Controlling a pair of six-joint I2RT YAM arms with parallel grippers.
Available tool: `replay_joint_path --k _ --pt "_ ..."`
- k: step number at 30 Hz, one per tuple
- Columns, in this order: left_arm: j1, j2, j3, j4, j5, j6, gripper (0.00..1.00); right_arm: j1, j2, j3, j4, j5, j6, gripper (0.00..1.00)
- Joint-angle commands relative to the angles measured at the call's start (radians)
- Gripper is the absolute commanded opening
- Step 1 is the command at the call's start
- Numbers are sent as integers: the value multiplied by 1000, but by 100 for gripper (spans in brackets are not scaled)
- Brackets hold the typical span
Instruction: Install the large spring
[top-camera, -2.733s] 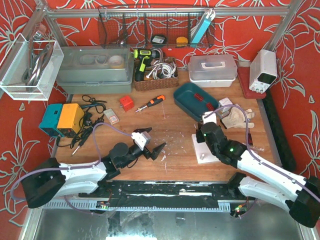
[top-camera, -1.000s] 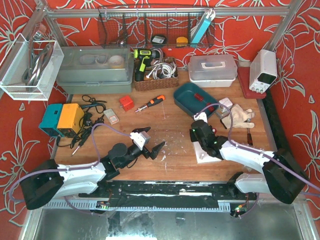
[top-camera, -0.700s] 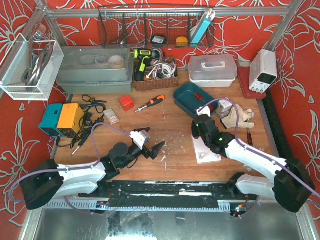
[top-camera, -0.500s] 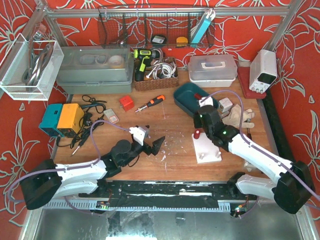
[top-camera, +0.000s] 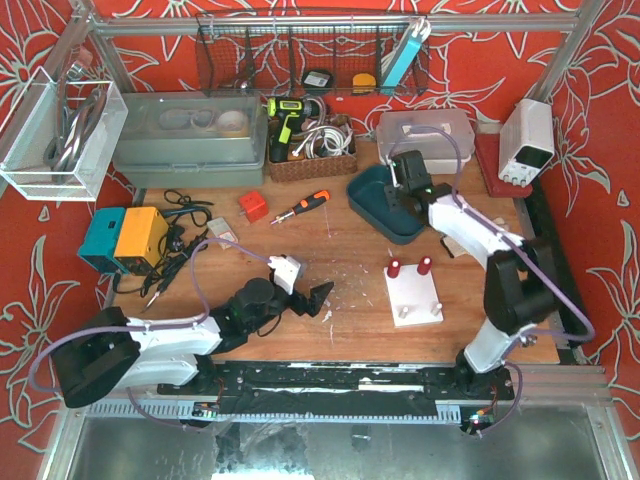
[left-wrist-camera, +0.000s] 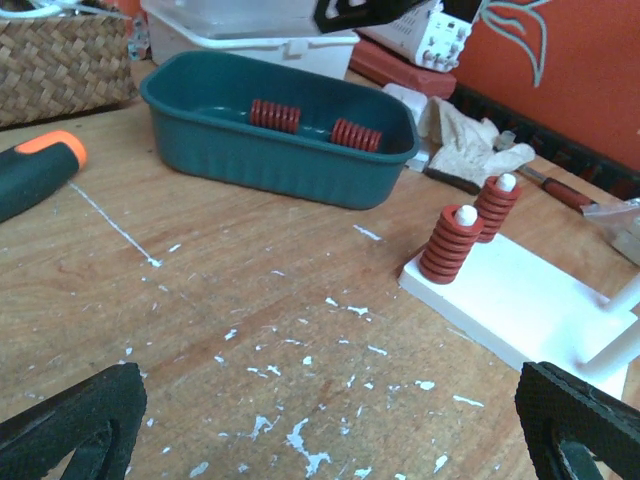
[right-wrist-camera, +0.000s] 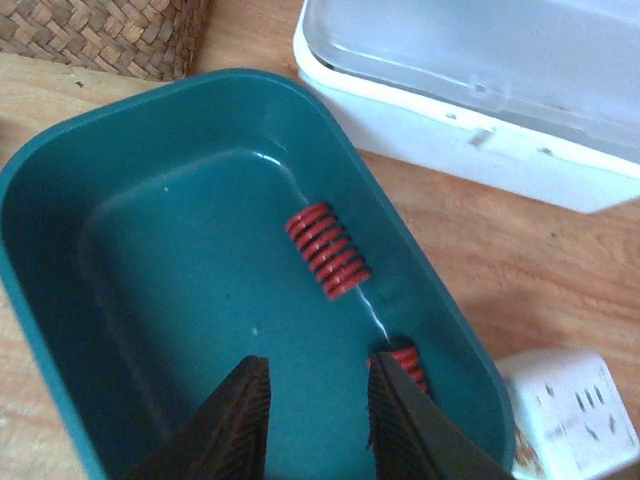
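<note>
Top: finds right pincer (top-camera: 405, 187) swung from base (top-camera: 420, 300) to over tray (top-camera: 366, 197); counts two springs (top-camera: 394, 268) on base pegs. Left wrist: sees left pincer (left-wrist-camera: 325, 425) wide, empty, low over worktop (left-wrist-camera: 250, 300); two springs in tray, two on pegs. Right wrist: shows right pincer narrow, empty, above tray's two springs.

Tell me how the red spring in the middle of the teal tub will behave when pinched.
Lying on its side on the smooth floor of the tub, the spring will probably roll if nudged. Its coils look thick and closely wound, so likely stiff, not floppy. The ridges should give the right hand fair grip.
</note>
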Motion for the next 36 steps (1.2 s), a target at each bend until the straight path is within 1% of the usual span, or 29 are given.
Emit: replay_joint_path --k 1,5,14,22,28,36 --pt "-5 -37 2 22 20 21 100 -20 162 184 -171 -54 -109 32" --pt "-5 -63 -3 20 5 34 100 -25 327 355 -297 -24 -144 31" --pt "-5 -97 -10 13 -6 39 100 -40 528 582 -423 57 -220 34" --pt "-5 -114 -12 8 -4 36 100 -48 626 677 -471 79 -233 35" --pt "-5 -119 -18 12 -4 35 100 -57 674 714 -475 57 -244 36" --pt "-5 -115 -17 14 -7 36 100 -71 784 852 -573 56 -257 37"
